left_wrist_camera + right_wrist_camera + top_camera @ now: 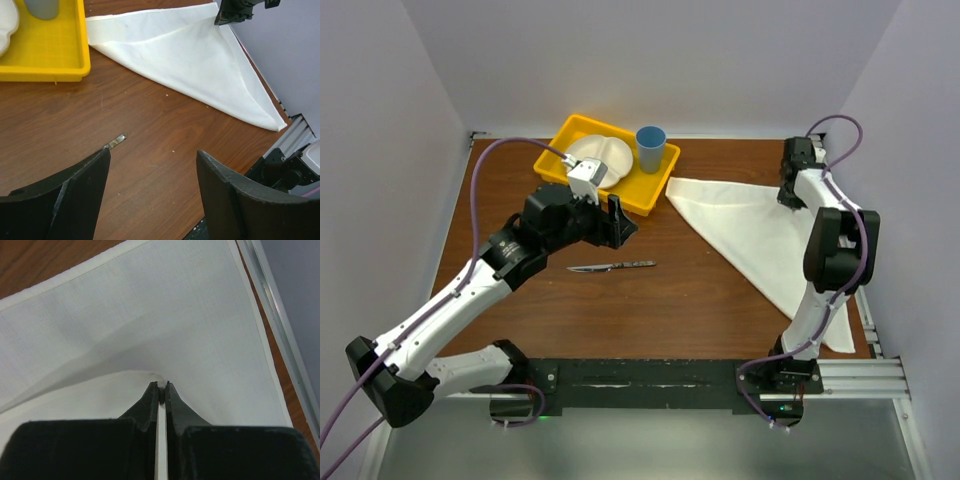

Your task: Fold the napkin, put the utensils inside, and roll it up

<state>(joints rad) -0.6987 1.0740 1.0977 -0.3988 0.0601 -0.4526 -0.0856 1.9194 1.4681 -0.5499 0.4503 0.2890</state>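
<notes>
right tool [161,386] pinching napkin [750,230] corner, left tool [153,156] spread wide near knife [612,267]

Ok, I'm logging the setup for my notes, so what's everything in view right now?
napkin: one, white, folded into a triangle, table's right side
knife: one, silver and dark, loose at table centre
tray: one, yellow, far side of table
plate: one, white, in the tray
cup: one, blue, in the tray
table: one, brown wood
left end effector: one, black, open, above the table near the knife
right end effector: one, black, shut on the napkin's far corner
</notes>
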